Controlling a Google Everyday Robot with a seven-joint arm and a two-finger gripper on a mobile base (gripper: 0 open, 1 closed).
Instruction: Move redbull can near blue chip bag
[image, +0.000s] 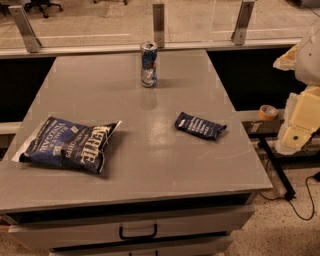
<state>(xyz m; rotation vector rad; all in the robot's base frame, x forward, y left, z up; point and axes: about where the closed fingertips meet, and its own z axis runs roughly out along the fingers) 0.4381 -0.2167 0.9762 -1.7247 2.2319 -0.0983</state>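
The redbull can stands upright near the far edge of the grey table, around the middle; it is blue and silver and dented. The blue chip bag lies flat at the table's near left, dark blue with white lettering. The can is far from the bag, with bare tabletop between them. Cream-coloured parts of my arm show at the right edge, off the table and beside it. My gripper itself is in view.
A small flat dark blue packet lies right of the table's centre. A glass barrier with metal posts runs behind the table. A roll of tape sits on a ledge to the right. Drawers with a handle are below the front edge.
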